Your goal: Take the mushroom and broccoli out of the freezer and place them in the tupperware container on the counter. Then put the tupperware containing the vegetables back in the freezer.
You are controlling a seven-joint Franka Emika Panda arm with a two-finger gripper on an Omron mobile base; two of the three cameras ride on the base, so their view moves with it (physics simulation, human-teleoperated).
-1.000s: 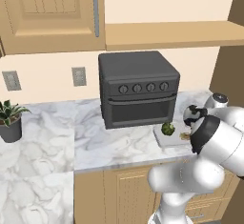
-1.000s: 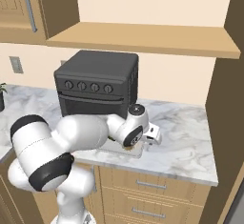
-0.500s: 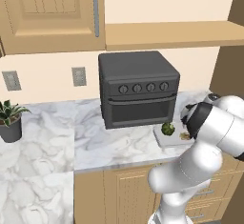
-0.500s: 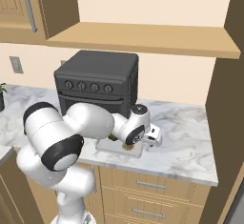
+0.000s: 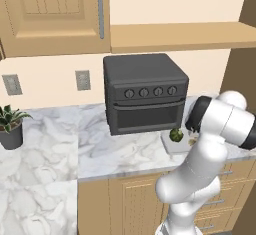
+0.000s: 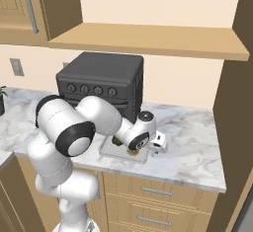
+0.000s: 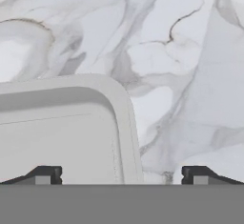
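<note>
Straddling the tupperware container's rim with fingers spread wide, the gripper has dropped closer over the tray, broccoli and mushroom inside off to the side, suggesting pickup comes next.

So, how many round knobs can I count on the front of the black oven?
4. The knobs sit in one row across the oven front, above its door, from left to right. The right base view shows the same row; none seems hidden.

The broccoli sits in the container on the counter, in front of the oven near its right end.
</note>
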